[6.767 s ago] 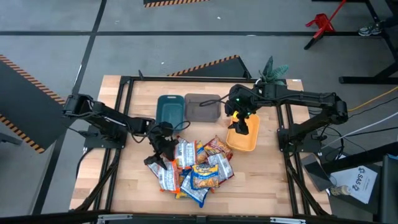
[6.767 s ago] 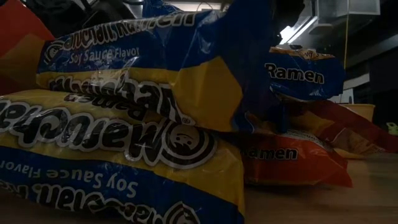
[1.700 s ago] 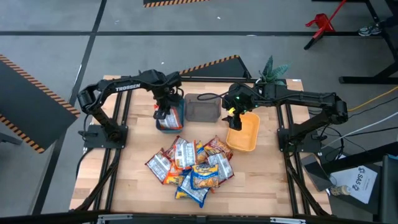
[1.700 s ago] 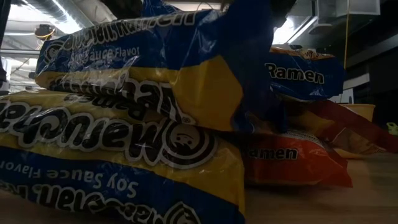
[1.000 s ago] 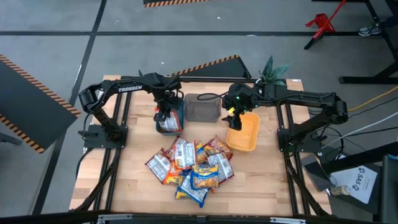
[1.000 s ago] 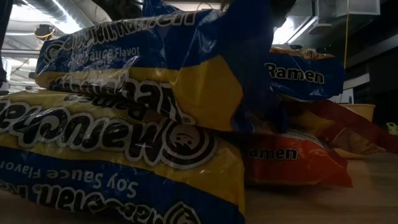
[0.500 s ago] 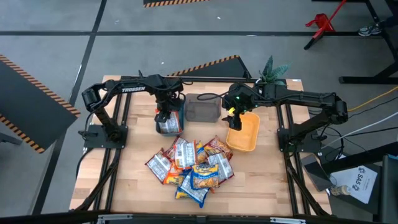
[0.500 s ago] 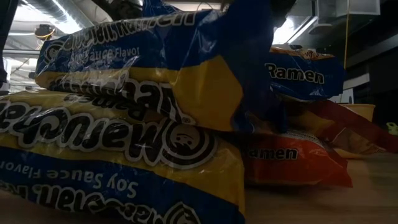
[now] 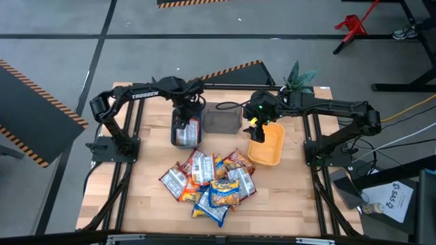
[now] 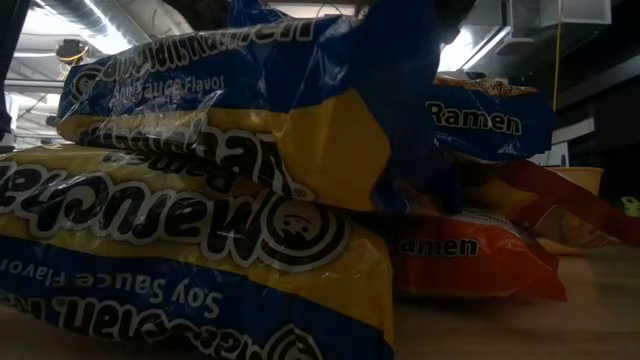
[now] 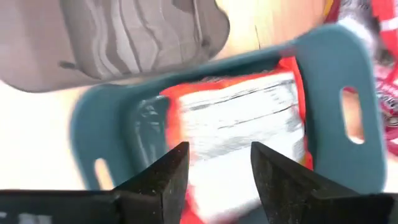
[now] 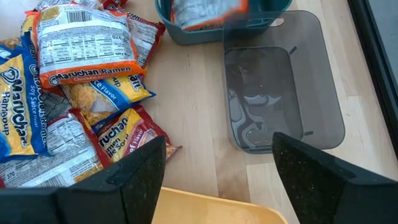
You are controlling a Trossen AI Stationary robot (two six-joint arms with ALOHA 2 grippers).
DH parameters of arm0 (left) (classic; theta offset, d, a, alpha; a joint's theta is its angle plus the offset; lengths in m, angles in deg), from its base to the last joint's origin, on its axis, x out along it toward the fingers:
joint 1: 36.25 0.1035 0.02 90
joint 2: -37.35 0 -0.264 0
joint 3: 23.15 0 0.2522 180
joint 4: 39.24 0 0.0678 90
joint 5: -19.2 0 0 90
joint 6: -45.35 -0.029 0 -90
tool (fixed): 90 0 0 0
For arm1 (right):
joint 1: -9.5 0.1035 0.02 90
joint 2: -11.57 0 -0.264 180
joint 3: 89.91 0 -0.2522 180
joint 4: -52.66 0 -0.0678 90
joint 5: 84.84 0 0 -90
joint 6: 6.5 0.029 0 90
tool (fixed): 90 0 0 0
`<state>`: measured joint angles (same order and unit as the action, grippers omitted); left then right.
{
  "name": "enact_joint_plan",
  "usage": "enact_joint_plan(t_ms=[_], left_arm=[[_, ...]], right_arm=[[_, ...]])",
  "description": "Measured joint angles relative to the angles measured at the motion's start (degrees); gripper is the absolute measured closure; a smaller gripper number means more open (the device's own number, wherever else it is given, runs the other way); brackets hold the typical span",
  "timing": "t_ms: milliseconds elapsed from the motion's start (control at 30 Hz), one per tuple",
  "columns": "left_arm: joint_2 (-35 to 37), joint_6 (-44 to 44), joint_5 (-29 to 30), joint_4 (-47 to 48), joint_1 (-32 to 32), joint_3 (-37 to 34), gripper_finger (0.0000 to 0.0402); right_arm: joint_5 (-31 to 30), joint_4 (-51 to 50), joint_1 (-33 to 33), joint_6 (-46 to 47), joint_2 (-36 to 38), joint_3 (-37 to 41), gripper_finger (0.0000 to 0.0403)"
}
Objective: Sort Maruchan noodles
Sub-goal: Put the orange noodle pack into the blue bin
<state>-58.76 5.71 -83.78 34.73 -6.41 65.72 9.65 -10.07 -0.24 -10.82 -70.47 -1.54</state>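
A silvery-white and red noodle packet (image 9: 185, 131) (image 11: 242, 124) lies flat inside the teal tray (image 9: 175, 116) (image 11: 336, 56). My left gripper (image 9: 187, 111) (image 11: 214, 168) hovers just above it, open, touching nothing. The other noodle packets (image 9: 208, 184) (image 12: 81, 74), orange-red, yellow-and-blue and silvery, lie heaped on the wood near the table's middle and fill the low view (image 10: 200, 200). My right gripper (image 9: 257, 126) (image 12: 217, 180) waits open over the far end of the orange tray (image 9: 268, 148).
A see-through grey tray (image 9: 221, 118) (image 12: 280, 93) stands between the teal and orange trays along the far side. A small green plant (image 9: 298, 75) sits at the far right corner. Bare wood shows left and right of the pile and toward the near edge.
My left gripper has moved toward the far edge, carrying the silvery-white packet. That packet, carried down over the teal tray a second ago, now lies inside it, apart from the fingers. The right arm and the pile have kept still.
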Motion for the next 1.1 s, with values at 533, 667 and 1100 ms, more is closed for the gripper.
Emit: enact_joint_plan(t_ms=[533, 667, 1100], left_arm=[[3.6, 23.6, -34.8, 13.2, -8.7, 9.0, 0.0228], [8.4, 31.8, -28.7, 11.5, -15.0, 4.6, 0.0228], [32.5, 78.1, 5.8, -12.2, -34.3, -11.7, 0.0228]], right_arm=[[0.0, 1.7, 0.0, 8.8, -0.6, 0.0, 0.0123], [0.1, 3.5, 0.0, 10.4, -1.5, 0.0, 0.0123], [-1.6, 7.8, 0.0, 15.0, -3.1, 0.0, 0.0123]])
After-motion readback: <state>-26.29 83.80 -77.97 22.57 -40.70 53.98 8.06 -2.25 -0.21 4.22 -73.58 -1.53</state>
